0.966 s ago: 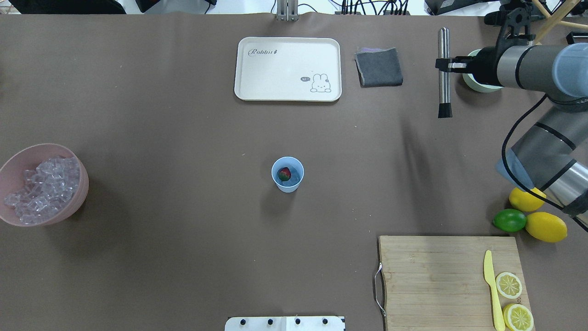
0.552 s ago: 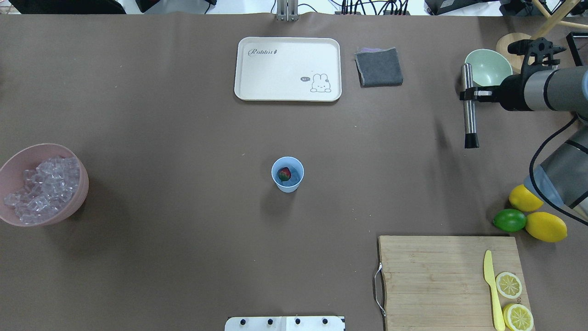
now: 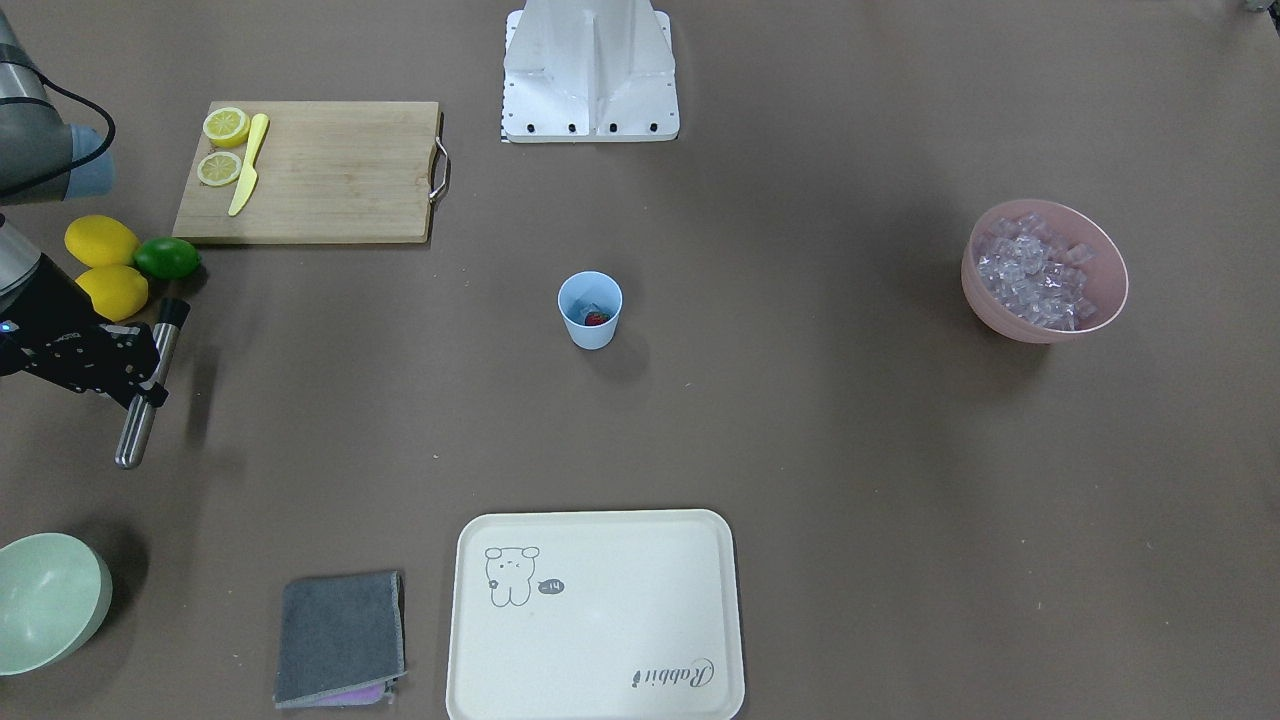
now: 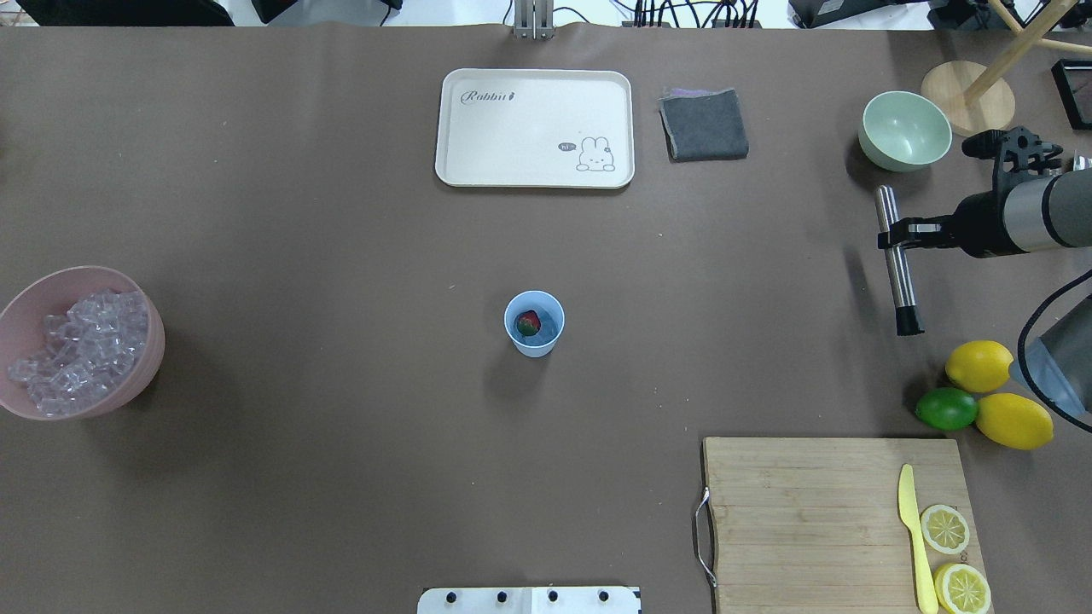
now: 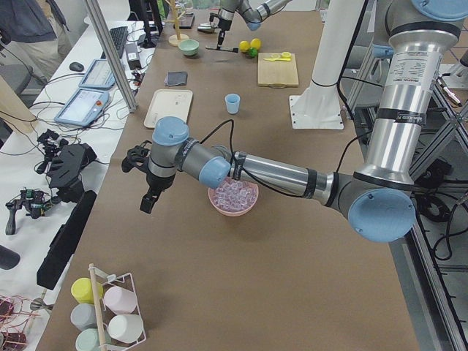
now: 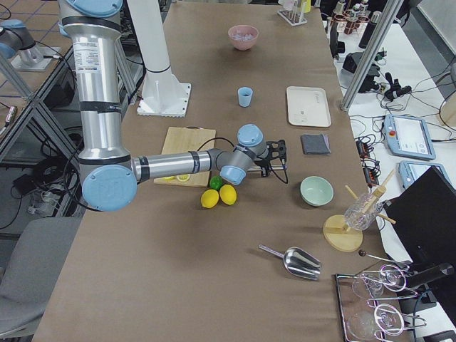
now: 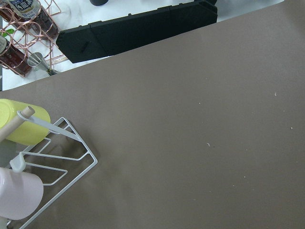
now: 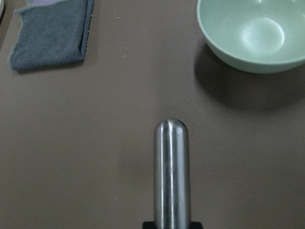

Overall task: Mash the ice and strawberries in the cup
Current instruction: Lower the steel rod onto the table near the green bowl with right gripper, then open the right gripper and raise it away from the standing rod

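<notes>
L gripper (image 5: 146, 206) hangs over table (image 4: 341, 256) beyond the pink bowl (image 4: 159, 345). Only a side view catches it, so can't tell if fingers are apart or together. It holds the ice (image 4: 81, 341), heaped. Centre: cup (image 4: 534, 346) upright, strawberry (image 4: 528, 322) inside, poss. a cube or two w/ it – too small to be sure. At far edge: tray (image 4: 512, 128) and cloth (image 4: 705, 124). R gripper (image 4: 894, 233) at right, well apart from cup, fingers clamped on muddler (image 4: 901, 286), held above table, black end toward lemons (image 4: 978, 365) & lime (image 4: 946, 408). The green bowl (image 4: 906, 132) is near its steel end.
</notes>
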Robot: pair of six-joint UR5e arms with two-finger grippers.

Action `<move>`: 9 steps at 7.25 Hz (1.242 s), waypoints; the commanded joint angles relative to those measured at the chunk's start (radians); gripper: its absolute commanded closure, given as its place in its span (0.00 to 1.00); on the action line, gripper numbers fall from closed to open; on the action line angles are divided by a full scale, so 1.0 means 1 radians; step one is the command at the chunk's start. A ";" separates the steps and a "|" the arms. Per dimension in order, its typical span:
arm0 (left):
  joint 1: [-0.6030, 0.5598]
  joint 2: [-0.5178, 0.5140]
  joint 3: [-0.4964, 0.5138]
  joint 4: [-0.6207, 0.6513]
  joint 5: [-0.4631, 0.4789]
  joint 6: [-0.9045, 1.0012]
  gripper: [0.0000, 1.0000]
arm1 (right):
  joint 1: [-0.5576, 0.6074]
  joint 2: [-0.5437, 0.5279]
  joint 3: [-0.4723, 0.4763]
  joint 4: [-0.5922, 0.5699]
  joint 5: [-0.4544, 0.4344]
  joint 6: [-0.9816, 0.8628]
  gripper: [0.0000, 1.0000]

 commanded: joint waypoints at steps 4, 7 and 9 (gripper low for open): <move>0.002 0.020 -0.003 -0.022 0.008 0.002 0.03 | -0.061 0.015 -0.064 0.003 0.017 -0.010 1.00; 0.002 0.025 -0.001 -0.024 0.002 0.002 0.03 | -0.063 0.016 -0.073 -0.001 0.015 0.001 0.22; 0.002 0.023 0.003 -0.022 0.002 0.002 0.03 | -0.058 0.016 -0.067 0.000 0.032 -0.005 0.13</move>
